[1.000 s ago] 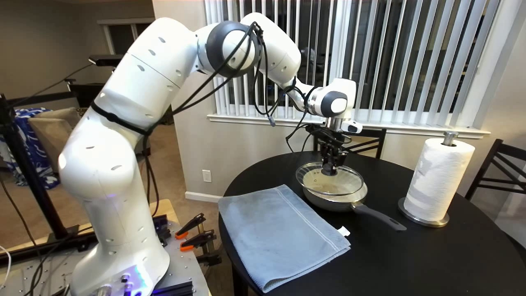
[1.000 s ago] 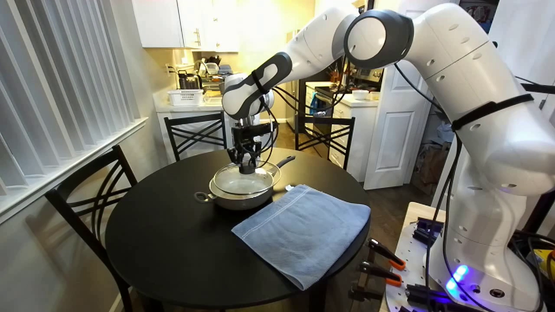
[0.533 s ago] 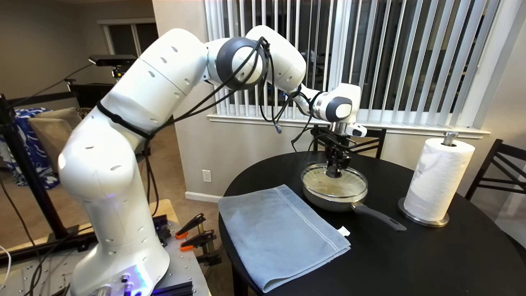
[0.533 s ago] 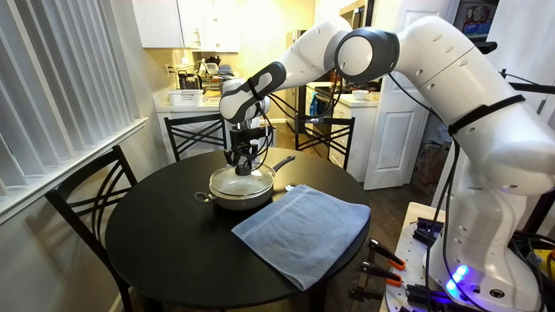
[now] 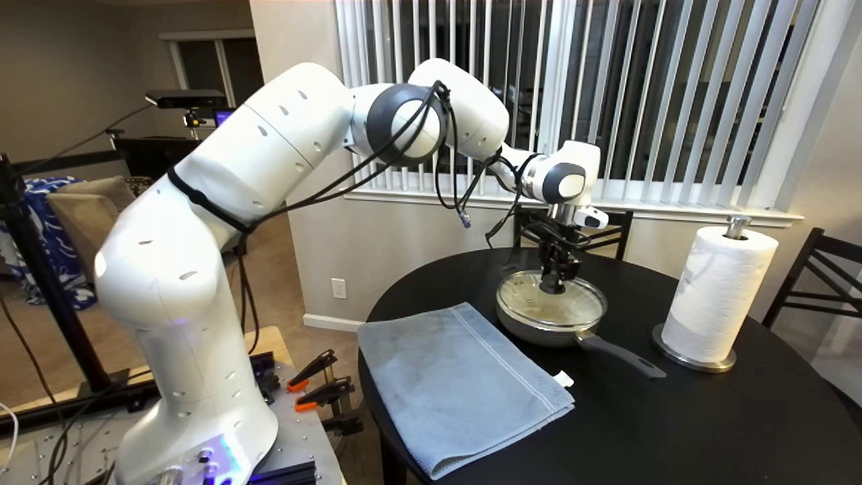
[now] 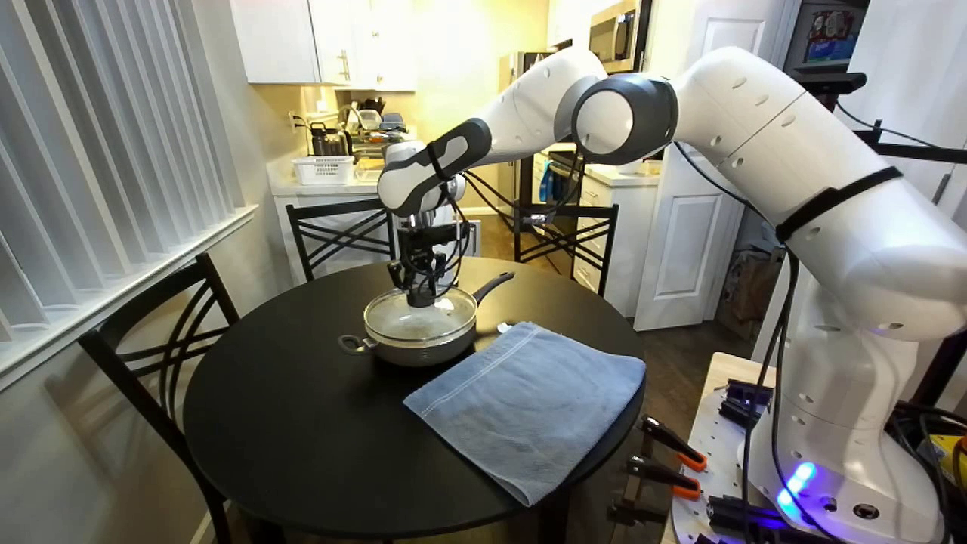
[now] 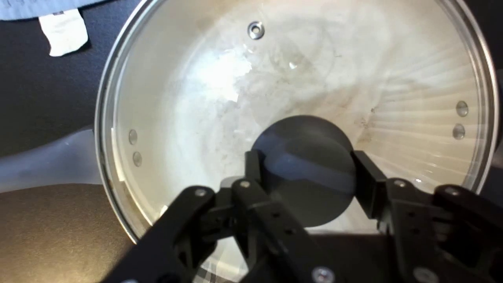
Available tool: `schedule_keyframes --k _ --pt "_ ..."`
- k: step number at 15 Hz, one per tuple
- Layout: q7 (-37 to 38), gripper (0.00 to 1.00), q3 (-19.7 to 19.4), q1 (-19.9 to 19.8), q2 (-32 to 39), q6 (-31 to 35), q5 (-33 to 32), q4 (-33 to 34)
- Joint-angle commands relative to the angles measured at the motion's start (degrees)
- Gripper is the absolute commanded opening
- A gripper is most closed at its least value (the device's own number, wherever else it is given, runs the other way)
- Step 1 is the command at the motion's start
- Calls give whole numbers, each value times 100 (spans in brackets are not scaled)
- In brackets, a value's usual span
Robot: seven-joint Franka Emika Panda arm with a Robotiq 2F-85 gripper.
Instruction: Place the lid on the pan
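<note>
The lid (image 5: 539, 308) lies on the pan (image 5: 539, 337), beside the cloth (image 5: 465, 391).

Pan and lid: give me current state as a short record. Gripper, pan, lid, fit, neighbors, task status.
gripper: closed on the dark knob
pan: on the black table; long handle sticks out clear
lid: glass with metal edge, over the pan, held by its knob
fit: lid lines up closely with the pan in both exterior views; full seating can't be told
neighbors: folded blue-grey cloth beside the pan; upright paper towel roll in an exterior view
task status: lid in place or nearly so, not yet released
</note>
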Motion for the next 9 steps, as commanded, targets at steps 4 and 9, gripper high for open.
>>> schedule_keyframes --k 4,9 --pt "-106 33 -16 -42 307 -323 142 556" --pt "-104 33 -13 -20 372 -414 127 672"
